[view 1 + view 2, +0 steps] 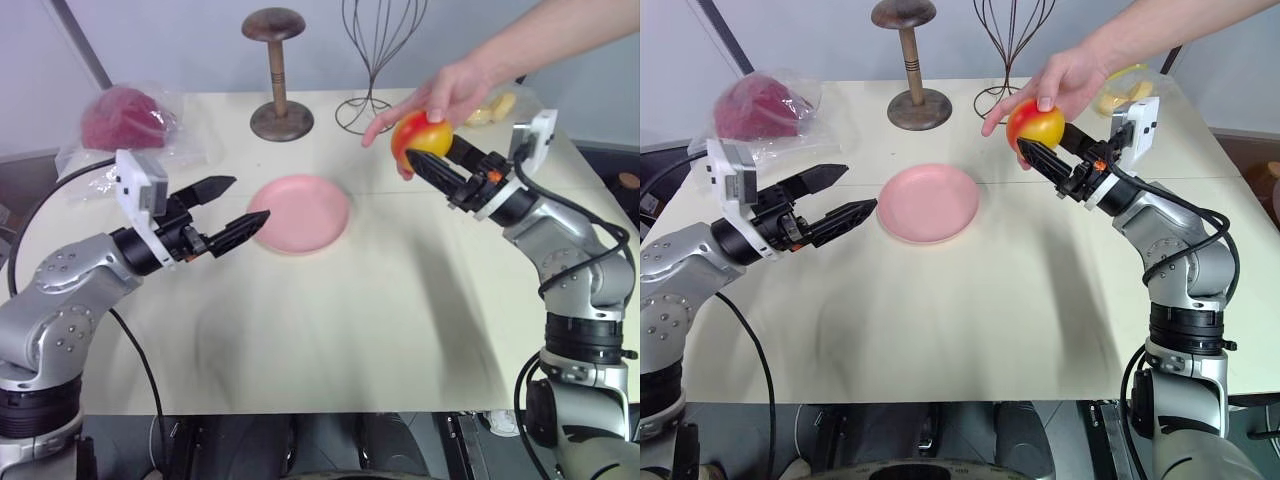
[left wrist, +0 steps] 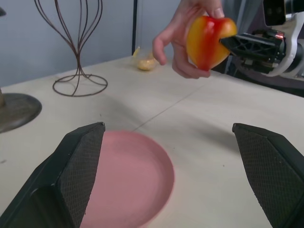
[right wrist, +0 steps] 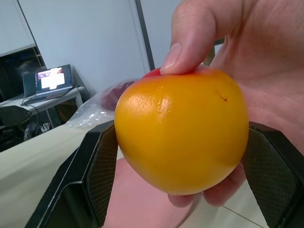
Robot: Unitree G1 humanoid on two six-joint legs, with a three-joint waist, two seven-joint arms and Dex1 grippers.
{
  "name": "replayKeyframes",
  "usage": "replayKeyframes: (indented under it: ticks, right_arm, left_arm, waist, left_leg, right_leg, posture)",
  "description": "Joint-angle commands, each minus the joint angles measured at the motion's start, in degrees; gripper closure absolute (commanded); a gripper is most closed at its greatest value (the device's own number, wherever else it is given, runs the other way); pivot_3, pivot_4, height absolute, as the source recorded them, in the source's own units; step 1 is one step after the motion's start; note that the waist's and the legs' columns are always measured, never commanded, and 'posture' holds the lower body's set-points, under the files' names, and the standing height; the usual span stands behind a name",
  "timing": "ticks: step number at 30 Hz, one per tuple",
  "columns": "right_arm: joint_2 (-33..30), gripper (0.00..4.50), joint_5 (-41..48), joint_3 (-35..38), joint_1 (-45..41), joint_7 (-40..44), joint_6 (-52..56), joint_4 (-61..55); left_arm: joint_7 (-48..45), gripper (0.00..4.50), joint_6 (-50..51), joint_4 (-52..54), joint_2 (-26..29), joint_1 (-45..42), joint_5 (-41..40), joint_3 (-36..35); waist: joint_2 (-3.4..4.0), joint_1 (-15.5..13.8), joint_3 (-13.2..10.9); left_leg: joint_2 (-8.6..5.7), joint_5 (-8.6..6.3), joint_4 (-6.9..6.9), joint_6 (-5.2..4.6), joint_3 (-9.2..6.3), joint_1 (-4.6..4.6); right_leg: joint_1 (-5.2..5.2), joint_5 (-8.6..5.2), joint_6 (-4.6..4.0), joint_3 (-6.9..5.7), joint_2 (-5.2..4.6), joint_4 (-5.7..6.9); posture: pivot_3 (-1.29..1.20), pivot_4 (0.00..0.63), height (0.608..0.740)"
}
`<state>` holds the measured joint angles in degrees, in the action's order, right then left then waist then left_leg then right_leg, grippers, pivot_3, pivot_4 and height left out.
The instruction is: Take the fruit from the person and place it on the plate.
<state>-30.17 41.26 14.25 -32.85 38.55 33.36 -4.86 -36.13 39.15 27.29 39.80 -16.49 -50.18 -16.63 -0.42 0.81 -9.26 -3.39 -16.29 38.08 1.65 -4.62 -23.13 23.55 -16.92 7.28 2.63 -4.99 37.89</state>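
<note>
Two black fingers of our right gripper (image 1: 1037, 150) pinched the fruit (image 1: 1036, 126) at its widest sides, while the person (image 1: 1058, 80) held it from above, off the table at about two o'clock from the plate (image 1: 930, 204). We judged the fruit smooth, round, firm and light, and so apt to slip; a grip across the middle suited it. Our left gripper (image 1: 232, 206) stood spread and empty beside the shallow pink plate.

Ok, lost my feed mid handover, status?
Right gripper shut on fruit; person's hand also holds it. Left gripper open, beside plate. Path to plate unobstructed.
</note>
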Motion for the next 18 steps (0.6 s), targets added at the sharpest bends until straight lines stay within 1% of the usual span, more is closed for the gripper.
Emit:
replayKeyframes:
  ticks: [1, 3, 5, 8, 12, 14, 18]
  right_arm:
    - [-0.05, 1.3, 0.06, 0.64, -1.99, 0.11, -1.12, -0.66]
    - [0.06, 1.3, -0.1, 0.37, -2.39, -0.59, -0.49, -0.34]
    - [0.54, 1.3, -1.29, -1.81, -2.13, -0.23, -0.39, -0.41]
    - [4.6, 1.3, -2.84, -6.04, -1.68, -0.62, -1.05, 0.24]
    - [10.89, 1.3, -14.36, -15.8, -2.55, -0.53, -10.36, 8.38]
    - [13.73, 1.3, -17.19, -17.21, -4.35, -1.3, -13.95, 12.9]
    - [17.81, 1.3, -20.54, -18.07, -7.06, -1.79, -19.02, 19.48]
  left_arm:
    - [0.29, 0.0, -1.43, 1.86, -0.03, -0.46, -0.25, -1.33]
    - [0.37, 0.0, -1.57, 1.6, 0.02, -0.54, 0.1, -1.2]
    - [0.31, 0.0, -1.76, 1.03, 0.24, -0.34, 0.76, -1.21]
    - [0.19, 0.0, -2.1, 0.0, 0.64, 0.7, 2.33, -1.32]
    - [1.04, 0.0, -4.78, -2.18, -0.21, 6.32, 7.4, -1.78]
    - [3.56, 0.0, -7.72, -4.33, -1.81, 8.22, 10.92, -2.82]
    - [6.78, 0.0, -10.65, -4.62, -4.4, 10.9, 13.09, -5.75]
  waist:
    - [0.0, 0.02, 0.0]
    - [0.0, 0.03, 0.0]
    - [0.0, 0.03, 0.0]
    - [0.0, 0.36, 0.0]
    - [0.02, 0.86, 0.0]
    - [0.02, 0.99, 0.0]
    - [0.0, 0.42, -0.01]
  left_leg:
    - [0.0, 0.0, 0.0, -0.01, 0.0, 0.0]
    - [0.0, -0.01, 0.0, -0.01, 0.0, 0.0]
    - [0.0, 0.0, 0.0, 0.0, 0.0, 0.0]
    - [0.01, 0.0, -0.01, 0.01, 0.0, 0.01]
    - [0.06, 0.03, -0.1, 0.05, 0.03, 0.02]
    - [0.05, 0.04, -0.1, 0.07, 0.04, -0.01]
    - [0.02, 0.06, -0.04, 0.11, 0.0, -0.12]
  right_leg:
    - [0.0, 0.0, 0.0, 0.0, 0.0, 0.0]
    - [0.0, 0.0, 0.0, 0.0, 0.0, 0.0]
    - [0.01, 0.0, 0.0, 0.0, 0.0, 0.0]
    - [0.01, 0.0, 0.0, 0.0, 0.02, 0.0]
    - [0.09, 0.0, 0.0, 0.03, 0.07, 0.02]
    - [0.14, 0.0, -0.01, 0.04, 0.06, 0.03]
    - [0.21, 0.0, -0.01, 0.01, 0.03, 0.05]
  posture:
    - [0.0, 0.15, 0.74]
    - [0.0, 0.15, 0.74]
    - [0.0, 0.15, 0.74]
    - [0.0, 0.15, 0.74]
    - [0.0, 0.15, 0.74]
    - [0.0, 0.15, 0.74]
    - [0.0, 0.15, 0.74]
